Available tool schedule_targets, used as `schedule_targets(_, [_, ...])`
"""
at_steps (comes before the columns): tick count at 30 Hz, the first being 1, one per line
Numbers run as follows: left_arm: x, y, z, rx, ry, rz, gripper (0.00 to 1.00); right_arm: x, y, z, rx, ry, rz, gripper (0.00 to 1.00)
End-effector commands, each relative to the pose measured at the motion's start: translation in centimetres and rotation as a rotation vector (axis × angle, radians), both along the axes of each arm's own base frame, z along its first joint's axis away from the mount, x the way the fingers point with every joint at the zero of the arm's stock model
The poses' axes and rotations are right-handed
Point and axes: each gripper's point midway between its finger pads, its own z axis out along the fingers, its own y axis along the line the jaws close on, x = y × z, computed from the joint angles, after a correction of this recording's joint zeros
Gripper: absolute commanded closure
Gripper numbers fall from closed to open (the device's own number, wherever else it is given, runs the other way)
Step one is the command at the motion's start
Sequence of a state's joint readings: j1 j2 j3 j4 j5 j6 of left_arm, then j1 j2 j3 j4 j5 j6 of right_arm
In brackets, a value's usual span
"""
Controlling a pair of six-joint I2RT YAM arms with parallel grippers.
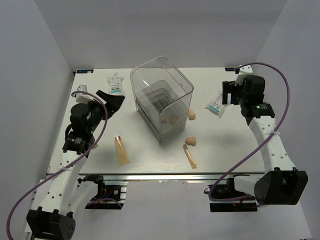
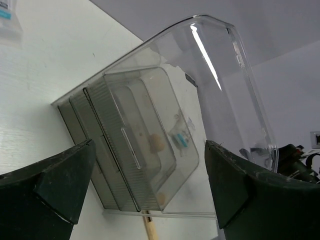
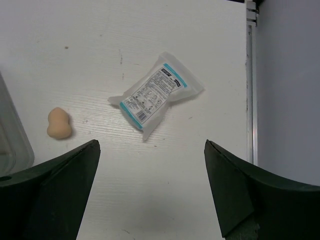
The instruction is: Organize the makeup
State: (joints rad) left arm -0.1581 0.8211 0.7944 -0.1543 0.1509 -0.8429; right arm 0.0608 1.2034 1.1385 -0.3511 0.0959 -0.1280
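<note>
Top view: clear box (image 1: 162, 97) stands mid-table (image 1: 240, 155) with nothing inside; left packet (image 1: 115, 83) lies near the far edge; right packet (image 1: 216, 106) and far sponge (image 1: 191, 115) lie right of the box; near sponge (image 1: 190, 141), right tube (image 1: 189, 155) and left tube (image 1: 121, 150) lie nearer the front. Left wrist: left claw (image 2: 149, 145) apart, empty, facing the box. Right wrist: right claw (image 3: 151, 145) apart, empty, above the table; right packet just ahead, far sponge to its left.
</note>
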Motion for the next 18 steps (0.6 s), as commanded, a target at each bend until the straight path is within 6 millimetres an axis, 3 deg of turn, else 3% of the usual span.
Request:
schedule_targets(1, [-0.2,-1.1,1.1,-0.129,-0.018,-0.040,0.02,0.0,2.5,2.7,-0.057,-0.070,0.222,0.11])
schedule_targets(2, [0.0,-1.4,0.7,-0.159,0.002,-0.042,0.06,-0.7,4.3,3.3,-0.056,-0.097,0.353,0.10])
schedule_targets(4, [0.3,-1.5,-0.3,-0.195,0.050,-0.035,0.15,-2.0,6.0,3.3,-0.087,-0.129,0.489,0.11])
schedule_targets(5, [0.5,-1.6,-0.9,-0.203,0.070,-0.034,0.41,-2.5,7.5,3.8,-0.074,-0.172,0.579,0.11])
schedule_targets(6, [0.6,-1.6,-1.4,-0.209,0.088,-0.026,0.53,-3.1,8.1,2.8,-0.079,-0.168,0.622,0.10])
schedule_targets(8, [0.9,-1.5,-2.2,-0.236,0.114,-0.007,0.73,-4.0,8.9,3.2,-0.090,-0.211,0.689,0.11])
schedule_targets(11, [1.1,-1.7,-4.4,-0.306,0.171,0.009,0.74,-4.6,9.5,2.3,-0.064,-0.177,0.726,0.11])
schedule_targets(12, [1.4,-1.8,-4.6,-0.328,0.167,0.006,0.64,-4.8,9.6,2.1,-0.044,-0.155,0.728,0.11])
schedule_targets(13, [1.2,-2.1,-6.4,-0.369,0.218,0.007,0.57,-4.4,9.6,2.4,-0.028,-0.150,0.714,0.11])
schedule_targets(15, [1.4,-2.9,-7.0,-0.411,0.209,-0.013,0.45,-4.1,9.6,2.7,0.025,-0.130,0.669,0.11])
schedule_targets(18, [2.0,-4.4,-8.7,-0.437,0.238,-0.035,0.44,-4.4,10.4,3.7,0.060,-0.156,0.701,0.11])
